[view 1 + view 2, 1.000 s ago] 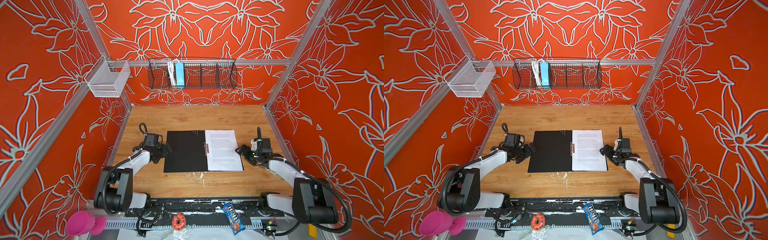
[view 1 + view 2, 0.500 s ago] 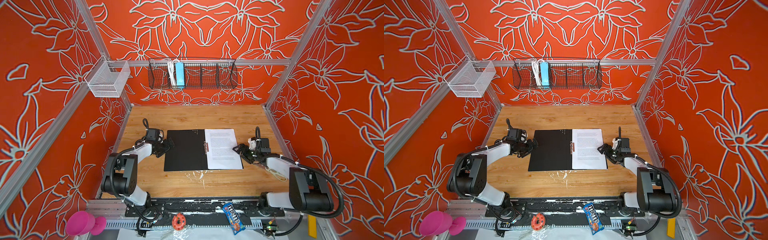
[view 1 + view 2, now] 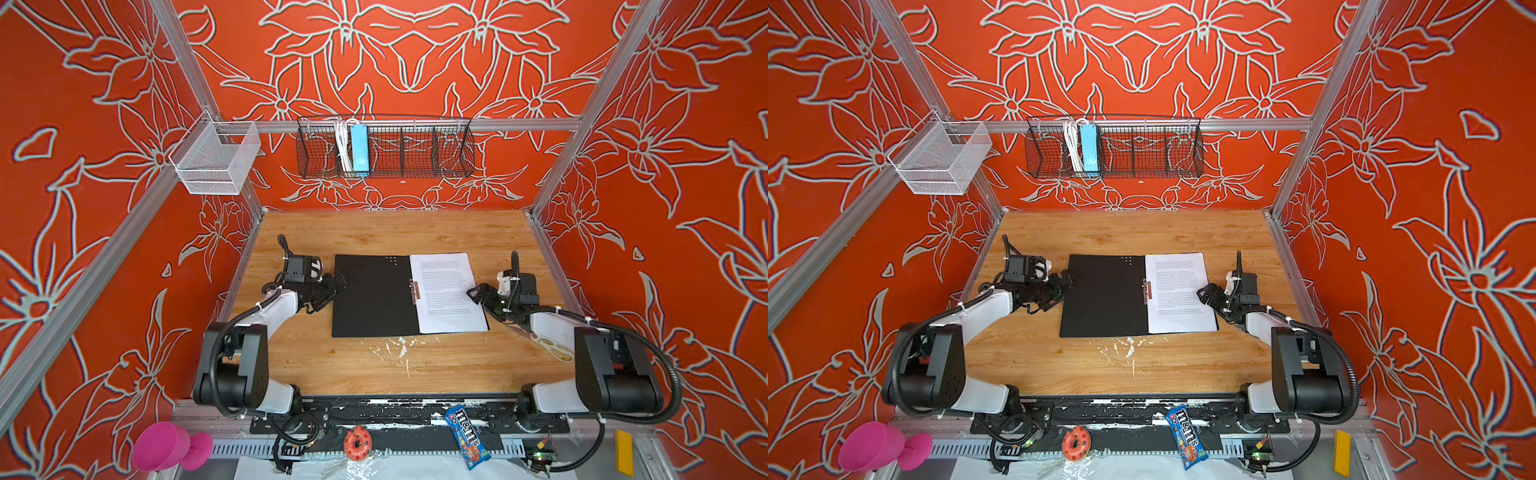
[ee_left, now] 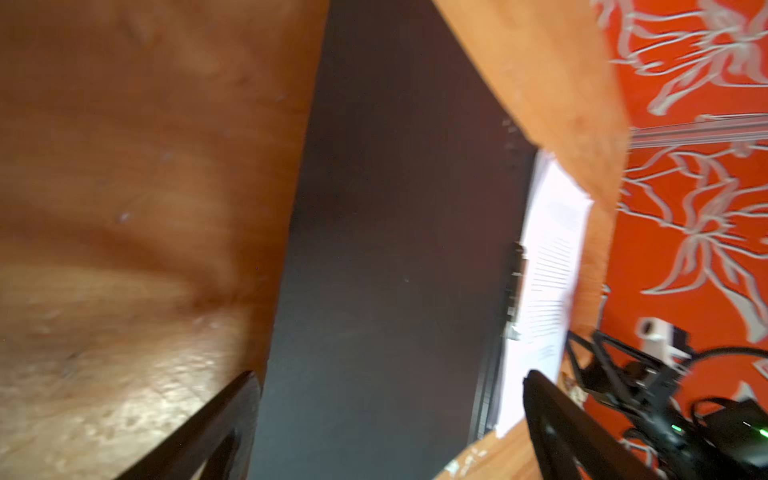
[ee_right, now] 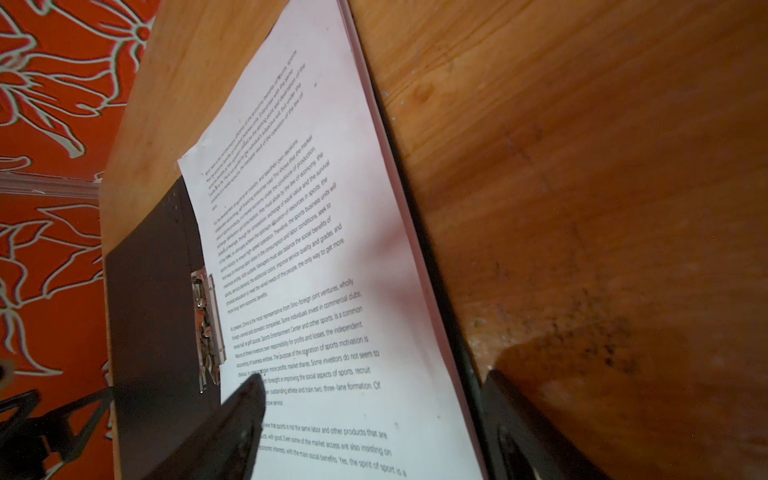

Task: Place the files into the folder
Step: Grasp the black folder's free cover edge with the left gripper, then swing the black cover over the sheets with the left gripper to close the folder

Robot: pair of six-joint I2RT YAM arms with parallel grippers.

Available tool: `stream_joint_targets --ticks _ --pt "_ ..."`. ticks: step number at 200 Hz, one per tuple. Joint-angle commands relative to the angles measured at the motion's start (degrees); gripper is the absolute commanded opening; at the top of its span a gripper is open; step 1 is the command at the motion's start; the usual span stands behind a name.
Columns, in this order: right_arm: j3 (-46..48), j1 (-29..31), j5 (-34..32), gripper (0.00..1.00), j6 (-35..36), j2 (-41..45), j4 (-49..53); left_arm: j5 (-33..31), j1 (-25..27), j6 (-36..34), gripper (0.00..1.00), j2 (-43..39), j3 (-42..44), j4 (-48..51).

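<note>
**Papers in Place, Cover Yet to Close**

Along the bottom edge of a top view, a blue "m&m's" packet (image 3: 467, 436) beside an orange toy doughnut (image 3: 356, 442), both off the wooden table (image 3: 374, 370). Higher, at mid-frame, the folder (image 3: 374, 295) lying open and flat, black inside up, with the files (image 3: 449, 291) stacked on its right half beside the metal clip (image 3: 414, 290). Left gripper (image 3: 334, 289) at the cover's left edge, jaws spread wide, holding nothing. Right gripper (image 3: 476, 295) at the stack's right edge, jaws likewise apart, one finger above the page and one beyond the folder's rim in the right wrist view, nothing pinched. Legible there: "Sino-foreign joint ventures", "the only way to get more", "three-lane formation". Probably light, limp sheets, apt to slide on one another, so better pressed flat than tugged. Thin, fairly stiff cover, likely easiest taken at its free left edge and swung over. Farthest back, upper centre, a black wire basket (image 3: 415, 145) holding a light-blue power strip (image 3: 359, 149); upper left, a white mesh basket (image 3: 216, 162).
</note>
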State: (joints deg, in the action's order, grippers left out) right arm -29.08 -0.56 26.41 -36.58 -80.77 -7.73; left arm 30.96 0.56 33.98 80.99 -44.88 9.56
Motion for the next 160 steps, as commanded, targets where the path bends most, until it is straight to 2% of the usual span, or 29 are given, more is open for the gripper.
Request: stream_joint_targets --ticks 1,37,62,79,101,110,115,126,160 --pt "1.6 3.0 7.7 0.83 -1.5 -1.3 4.6 15.3 4.6 3.7 0.98 -3.3 -2.6 0.6" --pt "1.5 4.0 8.6 0.82 -2.2 -1.6 3.3 14.1 11.1 6.5 0.98 -6.5 -7.1 1.6" --pt "2.0 4.5 8.5 0.83 -3.7 -1.7 1.7 8.8 18.6 8.6 0.98 -8.5 -11.8 1.3" --pt "2.5 4.6 8.9 0.83 -6.5 -2.6 -1.7 4.9 24.0 8.9 0.98 -6.8 -16.3 2.3" --pt "2.6 4.7 10.6 0.84 -9.5 -2.9 -5.3 2.4 30.7 9.6 0.98 -1.2 -21.4 0.4" --pt "2.4 4.4 10.5 0.92 -9.8 -1.7 -4.5 1.1 33.3 10.0 0.98 2.1 -23.0 -0.9" --pt "2.2 4.0 9.6 0.94 -9.9 -0.6 -3.4 0.2 34.7 10.1 0.98 4.2 -24.1 -1.0" --pt "1.9 2.9 7.6 0.97 -9.8 3.4 0.3 -1.3 37.2 10.4 0.98 8.9 -26.5 -2.0" --pt "-1.6 -3.1 -2.7 0.97 -9.3 20.7 17.3 0.0 42.4 14.6 0.98 24.2 -33.1 -10.1"
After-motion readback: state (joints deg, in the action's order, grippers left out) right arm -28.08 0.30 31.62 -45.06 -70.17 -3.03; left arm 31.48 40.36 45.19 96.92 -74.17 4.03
